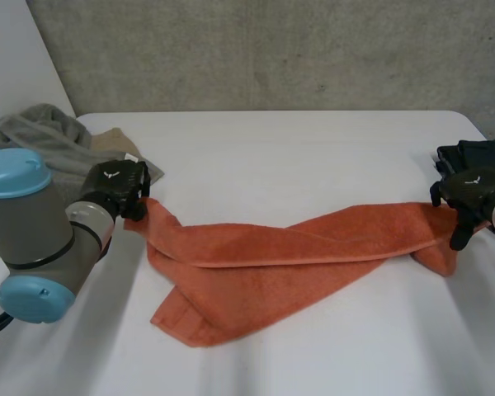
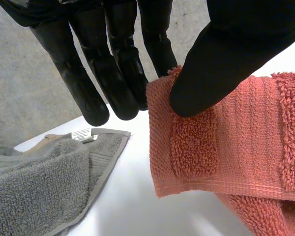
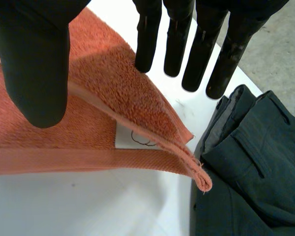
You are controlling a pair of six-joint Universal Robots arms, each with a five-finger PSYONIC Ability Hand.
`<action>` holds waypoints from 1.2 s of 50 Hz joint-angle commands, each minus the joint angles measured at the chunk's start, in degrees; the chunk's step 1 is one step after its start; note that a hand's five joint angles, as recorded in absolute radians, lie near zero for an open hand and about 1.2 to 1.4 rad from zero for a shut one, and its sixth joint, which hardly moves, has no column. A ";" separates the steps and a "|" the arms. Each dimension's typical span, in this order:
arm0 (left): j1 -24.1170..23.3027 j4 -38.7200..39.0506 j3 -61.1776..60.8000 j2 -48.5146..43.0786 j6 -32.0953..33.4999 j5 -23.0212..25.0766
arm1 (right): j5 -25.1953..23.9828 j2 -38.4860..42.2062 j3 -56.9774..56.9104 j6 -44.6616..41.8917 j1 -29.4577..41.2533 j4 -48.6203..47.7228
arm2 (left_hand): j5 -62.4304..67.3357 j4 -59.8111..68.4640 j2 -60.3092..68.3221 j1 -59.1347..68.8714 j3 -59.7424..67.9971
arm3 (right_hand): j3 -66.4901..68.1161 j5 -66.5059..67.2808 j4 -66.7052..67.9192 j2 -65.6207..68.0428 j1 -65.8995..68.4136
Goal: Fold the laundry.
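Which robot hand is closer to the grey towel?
Left. The left hand pinches a corner of the orange towel right beside the grey towel. The right hand is open over its other end, far across the table, next to the dark trousers.

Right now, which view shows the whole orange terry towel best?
The head view: the orange terry towel spans twisted from left hand to right hand. Each wrist view shows the end its own hand is at.
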 commanded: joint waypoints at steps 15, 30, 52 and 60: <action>0.22 2.96 18.42 -5.55 5.76 -1.04 | -0.90 7.09 -17.11 1.77 4.98 -22.16 | 13.35 11.15 11.44 17.38 11.81 | 53.73 53.91 53.87 53.42 55.75; -0.93 25.03 36.55 0.24 5.94 -10.72 | 7.27 0.32 -30.83 18.03 6.92 -48.56 | 13.35 11.15 11.44 17.38 11.81 | 53.73 53.91 53.87 53.42 55.75; 0.83 19.41 9.92 -8.71 4.45 -9.57 | -9.96 7.25 -2.10 17.08 6.92 -43.46 | 13.35 11.15 11.44 17.38 11.81 | 53.73 53.91 53.87 53.42 55.75; 1.62 6.49 9.65 -11.97 6.91 -9.57 | -9.78 9.90 0.45 2.96 6.75 -31.36 | 13.35 11.15 11.44 17.38 11.81 | 53.73 53.91 53.87 53.42 55.75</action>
